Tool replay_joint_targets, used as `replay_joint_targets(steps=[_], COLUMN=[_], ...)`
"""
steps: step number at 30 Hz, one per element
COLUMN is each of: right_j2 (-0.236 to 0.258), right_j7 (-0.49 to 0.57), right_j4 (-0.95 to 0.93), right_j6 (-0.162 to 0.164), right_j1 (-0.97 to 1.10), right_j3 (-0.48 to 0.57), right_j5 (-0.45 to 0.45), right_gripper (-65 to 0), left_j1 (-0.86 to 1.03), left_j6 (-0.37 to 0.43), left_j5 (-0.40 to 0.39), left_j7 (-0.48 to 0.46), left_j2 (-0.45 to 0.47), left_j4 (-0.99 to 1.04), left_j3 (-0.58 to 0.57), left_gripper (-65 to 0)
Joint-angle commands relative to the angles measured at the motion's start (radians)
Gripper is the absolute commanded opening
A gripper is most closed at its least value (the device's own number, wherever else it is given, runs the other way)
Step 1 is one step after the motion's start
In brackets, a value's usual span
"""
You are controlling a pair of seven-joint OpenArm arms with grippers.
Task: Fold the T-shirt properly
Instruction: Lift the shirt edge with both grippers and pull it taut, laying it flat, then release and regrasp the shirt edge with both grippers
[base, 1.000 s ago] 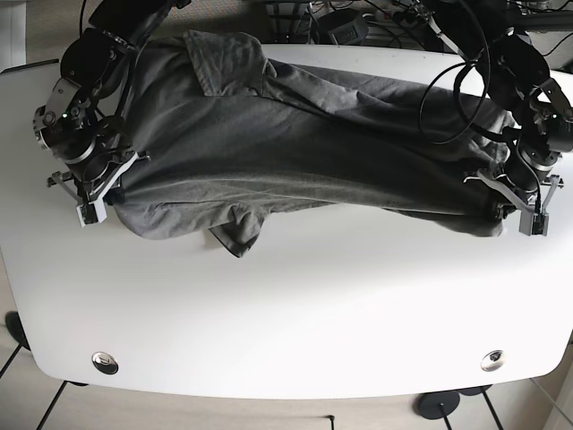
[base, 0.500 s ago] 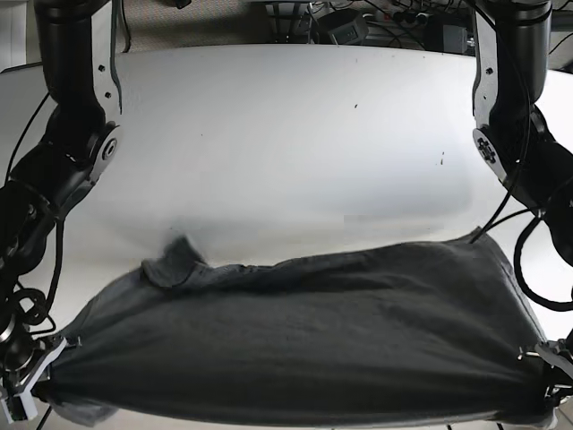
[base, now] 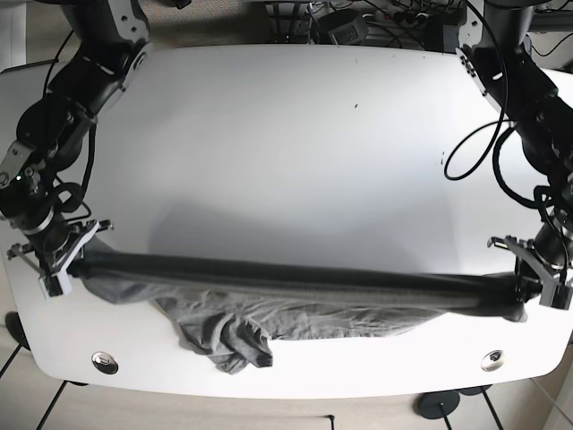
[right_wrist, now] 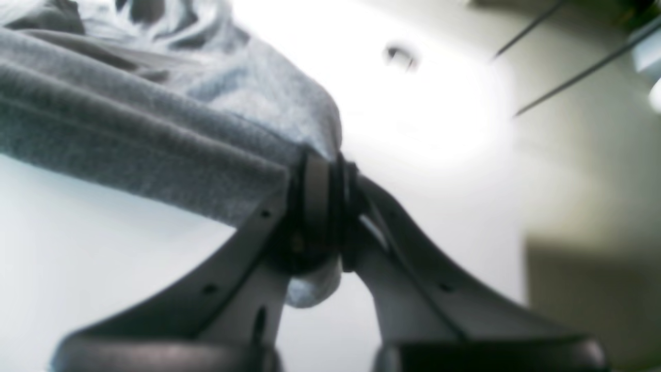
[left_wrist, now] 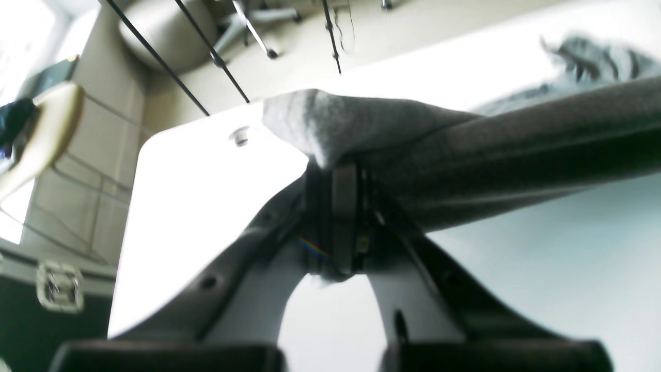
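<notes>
Lay-out step: T-shirt stretched taut between left gripper and right gripper, jaws clenched on its ends, rest bunched on bench near front edge. Next: lower flat, probably.

T-shirt now stretched taut and low, hem sagging onto table

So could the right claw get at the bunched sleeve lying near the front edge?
Probably not as things stand: the right claw is shut on the shirt, holding it taut with the left claw; the sleeve lies uncovered.
</notes>
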State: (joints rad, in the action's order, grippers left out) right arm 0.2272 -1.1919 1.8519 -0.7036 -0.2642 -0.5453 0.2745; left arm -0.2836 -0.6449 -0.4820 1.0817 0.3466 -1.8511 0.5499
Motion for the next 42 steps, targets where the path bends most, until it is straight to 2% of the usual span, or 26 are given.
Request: replay_joint_targets(steps=[1, 4, 8, 10, 15, 16, 17, 20, 21, 22, 23, 25, 26, 29, 31, 33, 36, 38, 40, 42], right_j2=[-0.01, -0.038, -0.05, -0.096, -0.102, -0.104, -0.105, -0.107, -0.107, -0.107, -0.107, -0.098, -0.088, -0.068, -0.07, -0.071, -0.079, -0.079, -0.079, -0.079], right_j7=[0.054, 0.134, 0.159, 0.159, 0.155, 0.155, 0.155, 0.157, 0.157, 0.157, 0.157, 0.155, 0.155, 0.152, 0.151, 0.151, 0.151, 0.151, 0.093, 0.0], right_j4=[0.028, 0.048, 0.064, 0.065, 0.065, 0.065, 0.065, 0.073, 0.082, 0.096, 0.108, 0.13, 0.13, 0.121, 0.121, 0.094, 0.045, 0.041, 0.067, 0.142], right_j6=[0.005, 0.005, 0.005, 0.005, 0.005, 0.005, 0.005, 0.005, 0.005, 0.005, 0.005, 0.005, 0.005, 0.005, 0.005, 0.005, 0.005, 0.005, 0.005, 0.005], right_j1=[0.092, 0.323, 0.498, 0.552, 0.641, 0.661, 0.675, 0.705, 0.711, 0.734, 0.739, 0.738, 0.731, 0.607, 0.515, 0.429, 0.331, 0.308, 0.306, 0.336], right_j3=[-0.015, -0.019, -0.042, -0.106, -0.131, -0.131, -0.131, -0.134, -0.149, -0.178, -0.193, -0.23, -0.238, -0.241, -0.204, -0.146, -0.081, -0.081, -0.085, -0.112], right_j5=[0.016, 0.021, 0.022, 0.022, 0.021, 0.021, 0.021, 0.029, 0.055, 0.122, 0.176, 0.305, 0.323, 0.3, 0.21, 0.079, -0.039, -0.051, -0.04, 0.067], right_gripper=[-63.1, -63.1, -63.1, -62.9, -62.5, -59.1, -54.9, -36.6, -31.1, -23.6, -19.7, -10.3, -8.2, -8.1, -8.1, -8.1, -8.1, -8.1, -8.1, -8.1], left_j1=[0.094, 0.297, 0.45, 0.513, 0.62, 0.65, 0.666, 0.689, 0.689, 0.691, 0.696, 0.697, 0.685, 0.581, 0.528, 0.458, 0.387, 0.358, 0.343, 0.34], left_j6=[-0.029, -0.053, -0.053, -0.053, -0.053, -0.053, -0.053, -0.053, -0.053, -0.053, -0.053, -0.053, -0.053, -0.053, -0.053, -0.053, -0.053, -0.053, -0.053, -0.053], left_j5=[0.012, 0.015, 0.015, 0.013, 0.012, 0.012, 0.012, 0.012, 0.012, 0.012, 0.01, 0.009, 0.009, 0.01, 0.013, 0.018, 0.019, 0.019, 0.019, 0.019], left_j7=[-0.024, -0.025, -0.025, -0.025, -0.025, -0.025, -0.025, -0.021, -0.021, -0.019, -0.019, -0.019, -0.019, -0.019, -0.019, -0.019, -0.019, -0.019, -0.019, -0.019], left_j2=[-0.033, -0.079, -0.103, -0.103, -0.105, -0.103, -0.103, -0.103, -0.103, -0.105, -0.105, -0.105, -0.105, -0.103, -0.103, -0.103, -0.103, -0.103, -0.103, -0.103], left_j4=[-0.029, -0.031, -0.031, -0.031, -0.052, -0.069, -0.08, -0.086, -0.086, -0.086, -0.086, -0.101, -0.112, -0.118, -0.118, -0.117, -0.098, -0.097, -0.097, -0.095], left_j3=[0.065, 0.167, 0.186, 0.201, 0.226, 0.221, 0.221, 0.221, 0.224, 0.226, 0.226, 0.226, 0.226, 0.227, 0.227, 0.227, 0.224, 0.221, 0.221, 0.221], left_gripper=[-65.0, -65.0, -65.0, -65.0, -65.0, -63.5, -59.0, -41.0, -36.0, -29.9, -28.7, -31.7, -32.6, -34.9, -36.5, -36.9, -36.9, -36.9, -36.9, -36.9])
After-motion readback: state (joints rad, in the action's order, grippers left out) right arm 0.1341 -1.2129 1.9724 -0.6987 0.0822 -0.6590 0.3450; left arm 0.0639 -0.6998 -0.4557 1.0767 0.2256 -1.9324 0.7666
